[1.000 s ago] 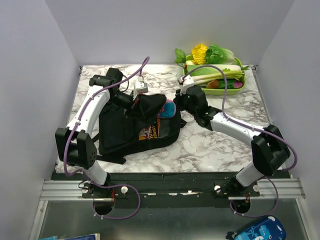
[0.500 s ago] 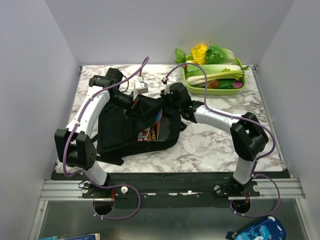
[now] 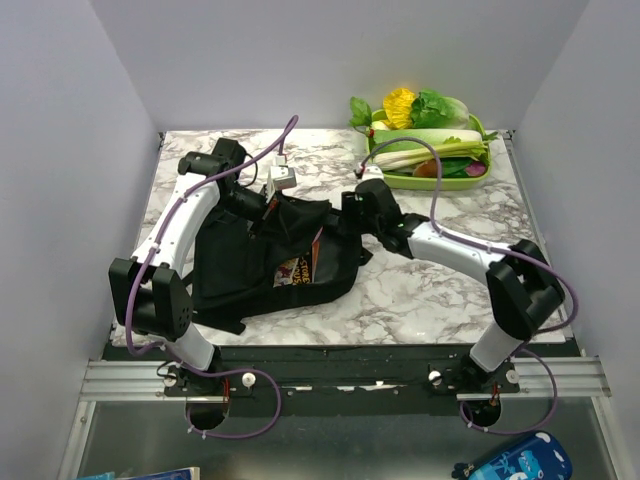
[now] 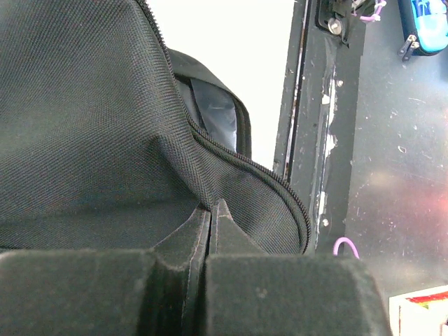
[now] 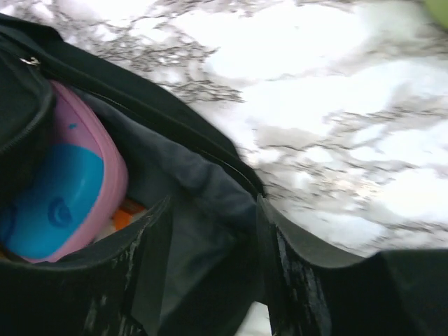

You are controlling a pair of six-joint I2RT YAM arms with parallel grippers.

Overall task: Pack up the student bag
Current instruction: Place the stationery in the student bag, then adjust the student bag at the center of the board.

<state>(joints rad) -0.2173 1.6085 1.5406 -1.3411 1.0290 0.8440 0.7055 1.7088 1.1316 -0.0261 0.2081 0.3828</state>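
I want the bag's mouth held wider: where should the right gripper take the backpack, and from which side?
Probably the zipper rim of the student bag nearest the right gripper, approached from the tray side. It is a thin fabric lip that open jaws can straddle, and the left gripper pinches the bag's other side.
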